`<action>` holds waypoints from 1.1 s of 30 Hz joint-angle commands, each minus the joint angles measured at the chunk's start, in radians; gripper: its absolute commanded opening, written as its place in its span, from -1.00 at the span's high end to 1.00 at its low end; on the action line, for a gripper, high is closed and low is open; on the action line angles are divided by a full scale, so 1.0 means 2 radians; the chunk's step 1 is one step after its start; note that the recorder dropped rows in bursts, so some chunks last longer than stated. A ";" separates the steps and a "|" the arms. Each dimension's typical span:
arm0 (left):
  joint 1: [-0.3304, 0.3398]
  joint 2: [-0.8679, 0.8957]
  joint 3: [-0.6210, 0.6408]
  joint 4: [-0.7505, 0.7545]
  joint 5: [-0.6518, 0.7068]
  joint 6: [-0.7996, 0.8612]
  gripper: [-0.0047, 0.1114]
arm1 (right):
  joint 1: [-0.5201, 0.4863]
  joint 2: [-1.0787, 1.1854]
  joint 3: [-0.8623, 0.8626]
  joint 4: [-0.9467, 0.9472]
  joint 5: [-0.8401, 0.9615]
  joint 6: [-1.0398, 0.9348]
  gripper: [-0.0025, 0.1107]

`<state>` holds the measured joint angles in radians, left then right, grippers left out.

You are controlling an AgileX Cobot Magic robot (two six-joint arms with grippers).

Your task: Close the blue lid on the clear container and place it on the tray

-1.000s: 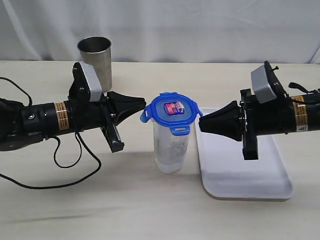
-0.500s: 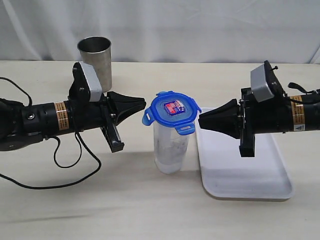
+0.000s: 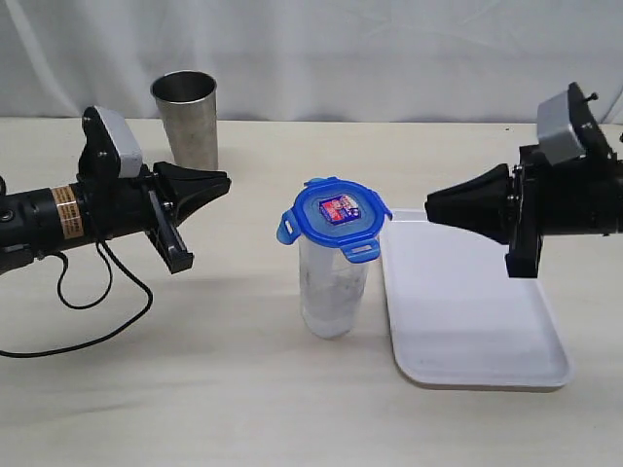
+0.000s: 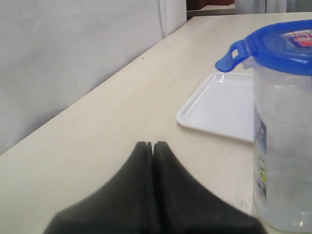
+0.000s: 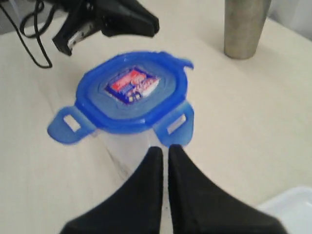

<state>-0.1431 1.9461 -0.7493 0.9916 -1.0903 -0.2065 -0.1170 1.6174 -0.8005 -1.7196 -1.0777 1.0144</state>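
The clear container stands upright on the table just left of the white tray. The blue lid rests on its mouth with its flaps sticking out, sticker face up; it also shows in the left wrist view and the right wrist view. My left gripper is shut and empty, hanging well to the left of the container. My right gripper is shut and empty, hanging over the tray's far end, apart from the lid. Both grippers' tips show pressed together.
A shiny steel cup stands at the back left, behind my left gripper. A black cable loops on the table under the left arm. A white curtain closes off the back edge of the table.
Both grippers have drawn back from the lid, the left one to the left and the right one to the right. The lid now sits a little tilted, its flaps unlatched.
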 commanded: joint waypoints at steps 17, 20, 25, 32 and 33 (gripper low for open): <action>0.004 -0.005 0.005 0.021 -0.015 -0.032 0.92 | 0.203 -0.006 -0.001 0.098 0.213 0.030 0.88; 0.004 -0.005 0.005 0.022 -0.019 -0.032 0.92 | 0.203 -0.006 -0.001 0.074 0.212 0.037 0.88; -0.002 -0.005 0.005 0.063 -0.065 -0.046 0.92 | 0.203 -0.006 -0.001 0.065 0.216 0.045 0.88; -0.041 -0.005 0.005 0.063 -0.065 -0.054 0.41 | 0.203 -0.006 -0.001 0.065 0.217 0.044 0.88; -0.046 -0.005 0.005 0.061 -0.065 -0.054 0.41 | 0.203 -0.006 -0.001 0.065 0.218 0.044 0.88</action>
<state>-0.2079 1.9440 -0.7420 1.1182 -1.2067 -0.3062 0.2838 1.5905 -0.8147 -1.5268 -0.6890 1.0992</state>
